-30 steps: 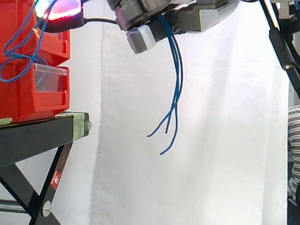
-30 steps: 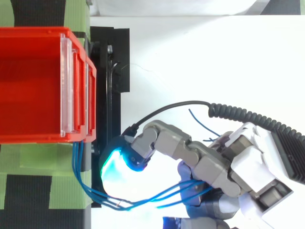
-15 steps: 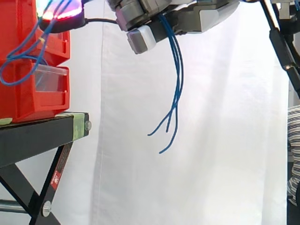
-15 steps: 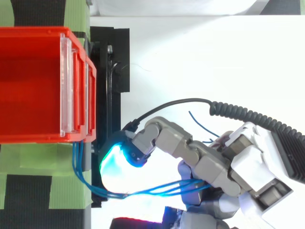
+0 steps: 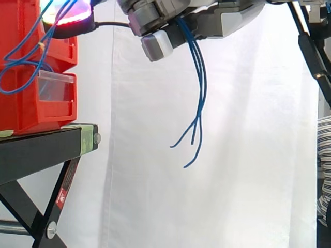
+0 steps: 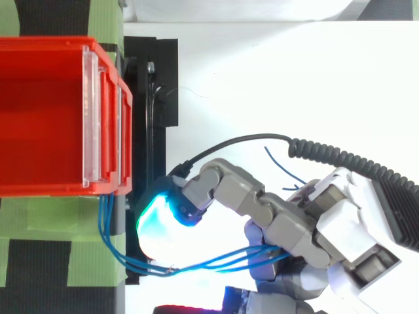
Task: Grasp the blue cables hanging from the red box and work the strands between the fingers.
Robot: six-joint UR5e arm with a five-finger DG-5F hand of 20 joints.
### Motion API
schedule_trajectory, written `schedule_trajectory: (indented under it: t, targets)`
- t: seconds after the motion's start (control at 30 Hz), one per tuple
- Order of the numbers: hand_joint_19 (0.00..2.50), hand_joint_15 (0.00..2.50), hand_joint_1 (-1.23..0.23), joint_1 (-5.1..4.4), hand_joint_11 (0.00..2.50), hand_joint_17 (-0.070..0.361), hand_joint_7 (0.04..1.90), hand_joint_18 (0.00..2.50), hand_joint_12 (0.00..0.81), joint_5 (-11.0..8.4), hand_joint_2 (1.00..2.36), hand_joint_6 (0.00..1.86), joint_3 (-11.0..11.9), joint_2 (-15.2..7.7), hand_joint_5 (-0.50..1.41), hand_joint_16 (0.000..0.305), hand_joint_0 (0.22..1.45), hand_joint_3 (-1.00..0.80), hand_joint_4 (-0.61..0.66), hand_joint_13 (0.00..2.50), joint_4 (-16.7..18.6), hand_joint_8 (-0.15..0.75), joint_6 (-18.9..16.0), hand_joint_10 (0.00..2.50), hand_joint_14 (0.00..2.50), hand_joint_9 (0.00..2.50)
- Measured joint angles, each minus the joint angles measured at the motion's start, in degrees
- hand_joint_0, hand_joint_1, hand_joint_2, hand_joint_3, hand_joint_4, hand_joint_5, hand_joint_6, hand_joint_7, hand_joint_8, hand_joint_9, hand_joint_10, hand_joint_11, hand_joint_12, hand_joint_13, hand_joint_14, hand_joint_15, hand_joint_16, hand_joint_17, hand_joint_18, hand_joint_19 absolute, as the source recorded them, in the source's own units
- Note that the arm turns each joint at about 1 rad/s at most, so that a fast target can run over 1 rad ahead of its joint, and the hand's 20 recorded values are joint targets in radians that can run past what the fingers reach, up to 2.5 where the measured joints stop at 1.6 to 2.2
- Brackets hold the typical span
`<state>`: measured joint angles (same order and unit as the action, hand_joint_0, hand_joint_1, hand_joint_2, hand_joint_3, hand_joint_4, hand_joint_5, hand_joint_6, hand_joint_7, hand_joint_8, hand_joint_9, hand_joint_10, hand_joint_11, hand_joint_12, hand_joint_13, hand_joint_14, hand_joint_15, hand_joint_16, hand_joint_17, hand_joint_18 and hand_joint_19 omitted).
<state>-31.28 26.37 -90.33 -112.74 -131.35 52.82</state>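
Quick update: the hand (image 6: 308, 235) is keeping its fingers curled around the blue cables (image 5: 201, 88), so it's gripping the bundle, not sitting open. What's changing is small but real. In the side view the loose tails are hanging from the hand up at 12 o'clock, and compared with a second ago they're swinging a touch toward 3 o'clock, with the lowest tips riding slightly further that way against the white curtain (image 5: 248, 165). In the top view the strands (image 6: 216, 261) are coming out of the red box (image 6: 39, 118) at its 6 o'clock corner, looping past the edge of the black stand (image 5: 36, 155) and running toward 3 o'clock into the hand. That loop is sitting a bit flatter and closer to the cyan-glowing fingertip (image 6: 157, 219) than it was. The fingertip is nudging a little toward 12 o'clock too, and a reddish glow is now peeking in at the 6 o'clock edge. My read is that the fingers are rolling the strands slightly, not re-grabbing them, so the grasp part looks done and we're in the working-the-strands part. The run to the box is still looking slack, so nothing seems to be tugging on it yet.
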Motion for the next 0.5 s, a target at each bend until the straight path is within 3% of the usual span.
schedule_trajectory:
  t: [0.23, 0.5]
  targets:
    - [1.18, 1.64, -0.63, -0.03, 2.50, 0.104, 1.40, 1.46, 0.419, 0.63, 1.02, 0.10, -0.02, 0.00, 0.15, 0.046, 0.91, -0.53, 0.23, 1.08, -3.98, 0.384, -0.07, 2.50, 2.50, 0.99]
    - [1.18, 1.64, -0.62, -0.02, 2.50, 0.104, 1.37, 1.46, 0.419, 3.09, 1.02, 0.18, -0.01, -0.02, 0.15, 0.046, 0.90, -0.58, 0.24, 1.08, -7.57, 0.384, -0.17, 2.50, 2.50, 0.99]
